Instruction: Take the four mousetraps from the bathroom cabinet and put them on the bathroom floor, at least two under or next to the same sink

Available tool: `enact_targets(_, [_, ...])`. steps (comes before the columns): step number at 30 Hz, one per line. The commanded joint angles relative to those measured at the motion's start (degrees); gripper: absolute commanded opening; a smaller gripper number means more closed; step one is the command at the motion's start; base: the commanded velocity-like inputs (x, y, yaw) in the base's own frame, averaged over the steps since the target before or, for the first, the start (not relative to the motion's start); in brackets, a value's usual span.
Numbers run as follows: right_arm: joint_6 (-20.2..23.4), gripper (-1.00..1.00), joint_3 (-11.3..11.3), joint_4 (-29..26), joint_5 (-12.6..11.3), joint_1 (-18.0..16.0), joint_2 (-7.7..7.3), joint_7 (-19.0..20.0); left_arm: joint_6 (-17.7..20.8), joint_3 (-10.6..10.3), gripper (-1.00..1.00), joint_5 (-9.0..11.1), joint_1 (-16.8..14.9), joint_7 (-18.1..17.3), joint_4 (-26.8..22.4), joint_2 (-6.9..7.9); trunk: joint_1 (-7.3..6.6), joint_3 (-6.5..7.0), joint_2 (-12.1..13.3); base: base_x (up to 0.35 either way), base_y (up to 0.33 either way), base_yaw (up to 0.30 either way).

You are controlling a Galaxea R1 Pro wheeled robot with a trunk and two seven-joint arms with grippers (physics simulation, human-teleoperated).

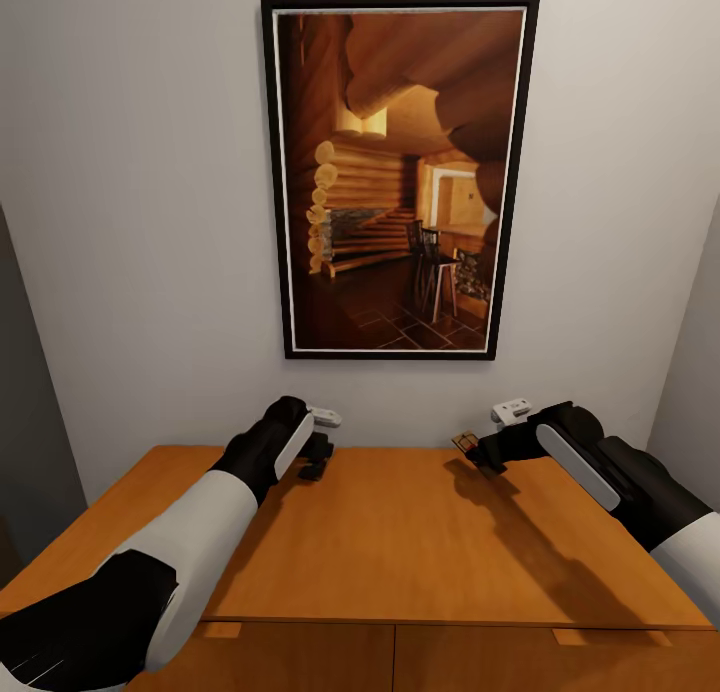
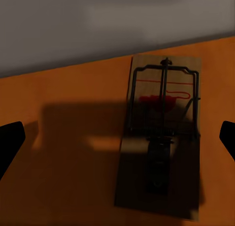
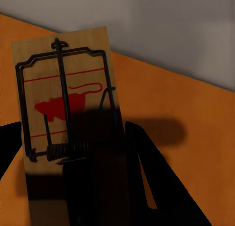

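The right gripper [image 1: 478, 452] is clamped on a small flat wooden mousetrap [image 3: 66, 123] with dark wire and a red mouse print, lifted above the orange-brown wooden cabinet [image 1: 420, 562]. The left gripper [image 1: 318, 460] hovers, jaws spread wide, over a second identical mousetrap [image 2: 161, 133] lying flat on the cabinet top (near the grey wall [image 1: 130, 222], under a black-framed log-cabin picture [image 1: 400, 172]).

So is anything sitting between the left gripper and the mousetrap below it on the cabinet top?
Nothing visible does. In the left wrist view the mousetrap lies flat on the bare cabinet top, with the left gripper open above it, one finger on either side and only shadow in between.
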Motion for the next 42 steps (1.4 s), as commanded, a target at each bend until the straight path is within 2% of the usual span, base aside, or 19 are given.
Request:
enact_targets(1, [0.13,-1.0,0.13,-0.06,-0.27,-0.08,-0.05,-0.24,0.08,-0.12,1.0,0.59,-0.05,0.54,0.01,0.0,0.0,-0.07,-0.04,0.0,0.0,0.0])
enact_targets(13, [0.13,-1.0,0.13,-0.03,-0.27,-0.08,-0.04,-0.3,-0.21,-0.21,1.0,0.59,-0.05,0.44,0.15,0.0,0.0,-0.07,-0.04,0.0,0.0,-0.005])
enact_targets(24, [0.13,-1.0,0.13,-0.02,-0.28,-0.08,-0.04,-0.32,-0.25,-0.21,1.0,0.59,-0.05,0.43,0.17,0.0,0.0,-0.07,-0.04,0.0,0.0,-0.119])
enact_targets(42, [0.13,-1.0,0.13,-0.02,-0.24,-0.08,-0.06,-0.31,-0.39,-0.21,1.0,0.45,-0.05,0.55,1.44,0.0,0.0,-0.07,-0.04,0.0,0.0,-0.007])
